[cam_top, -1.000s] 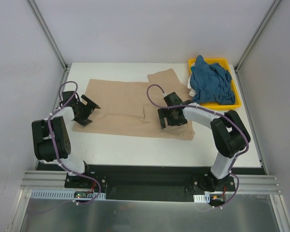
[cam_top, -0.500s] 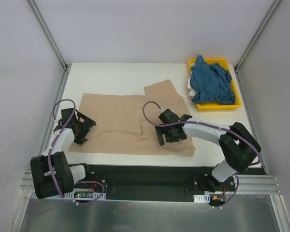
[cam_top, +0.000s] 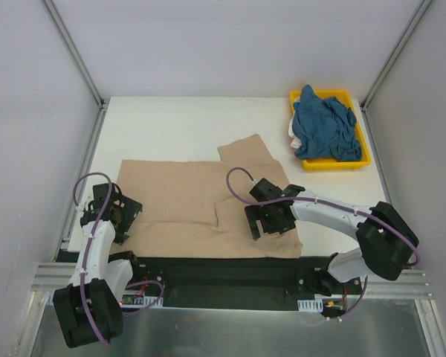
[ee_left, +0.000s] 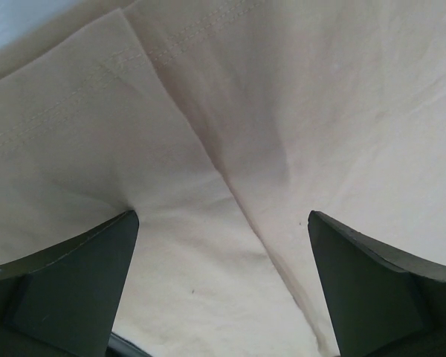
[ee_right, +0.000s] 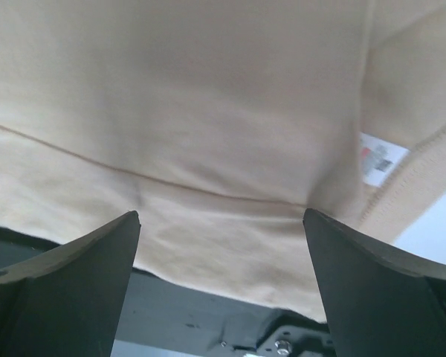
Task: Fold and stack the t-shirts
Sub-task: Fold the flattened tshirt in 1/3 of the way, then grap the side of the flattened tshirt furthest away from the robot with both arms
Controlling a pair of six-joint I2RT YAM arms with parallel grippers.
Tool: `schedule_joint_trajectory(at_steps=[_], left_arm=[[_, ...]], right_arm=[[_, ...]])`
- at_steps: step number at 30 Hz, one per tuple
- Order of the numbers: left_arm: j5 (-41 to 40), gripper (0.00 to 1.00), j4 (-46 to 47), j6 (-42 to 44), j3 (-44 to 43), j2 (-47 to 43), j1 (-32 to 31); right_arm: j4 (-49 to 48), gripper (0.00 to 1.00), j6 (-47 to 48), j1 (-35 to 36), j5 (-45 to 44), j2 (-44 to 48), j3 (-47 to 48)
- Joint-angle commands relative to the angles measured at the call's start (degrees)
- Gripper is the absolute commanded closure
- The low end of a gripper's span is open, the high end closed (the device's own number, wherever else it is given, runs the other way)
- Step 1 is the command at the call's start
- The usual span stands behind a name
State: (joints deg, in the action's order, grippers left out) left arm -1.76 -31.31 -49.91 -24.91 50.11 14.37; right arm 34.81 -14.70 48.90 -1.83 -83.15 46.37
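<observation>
Tan t-shirt point(cam_top: 178, 195) laid flat, left end effector point(ee_left: 223, 223) spread, right end effector point(ee_right: 223, 223) spread, teal t-shirt point(cam_top: 323, 130) heaped far right

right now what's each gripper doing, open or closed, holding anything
Left gripper: open, fingers spread wide over the tan t-shirt, nothing clamped.
Right gripper: open, fingers spread wide over the same shirt, nothing clamped.

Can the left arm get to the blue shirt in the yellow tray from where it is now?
Probably not. The left end effector sits low on the tan shirt at the near left, while the blue shirt lies in the yellow tray at the far right, beyond the right arm.
</observation>
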Motion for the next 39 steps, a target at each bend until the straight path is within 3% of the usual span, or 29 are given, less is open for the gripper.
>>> schedule_joint_trajectory(at_steps=[1, 5, 9, 14, 20, 21, 25, 33, 39], left_arm=[[-1.41, 0.01, -7.01, 0.86, -4.60, -3.95, 0.83], [-0.79, 0.01, -7.36, 2.18, -11.47, -5.28, 0.92], [-4.12, 0.01, -6.49, 1.92, -18.32, -2.74, 0.84], [-2.55, 0.01, -4.11, 4.90, -29.66, 11.83, 0.75], [-1.94, 0.01, -4.02, 7.98, -45.82, 34.68, 0.75], [-0.71, 0.02, -3.93, 8.42, -47.85, 37.14, 0.66], [-2.55, 0.10, -4.37, 10.09, -59.26, 50.05, 0.57], [-5.18, 0.26, -5.25, 11.59, -72.28, 66.06, -0.04], [-6.94, 0.34, -7.19, 11.59, -76.08, 72.14, -0.57]], right_arm=[[8.78, 0.04, 3.35, -0.04, -1.94, 4.93, 5.46], [10.72, 0.04, 5.82, -2.40, -5.38, 7.12, 10.30], [6.70, 0.04, 8.45, -11.34, -1.53, 7.92, 14.27], [0.10, 0.04, 12.41, -16.56, -0.19, 3.28, 23.92], [-0.97, 0.04, 16.72, -20.77, 0.93, -13.50, 44.05], [-0.45, 0.04, 16.98, -22.35, 5.12, -17.44, 46.25], [-0.62, 0.04, 19.96, -24.91, 6.22, -26.60, 57.66], [1.14, 0.04, 24.01, -27.11, 2.97, -49.37, 80.61], [-7.64, 0.04, 23.58, -27.28, 3.06, -56.50, 84.15]])
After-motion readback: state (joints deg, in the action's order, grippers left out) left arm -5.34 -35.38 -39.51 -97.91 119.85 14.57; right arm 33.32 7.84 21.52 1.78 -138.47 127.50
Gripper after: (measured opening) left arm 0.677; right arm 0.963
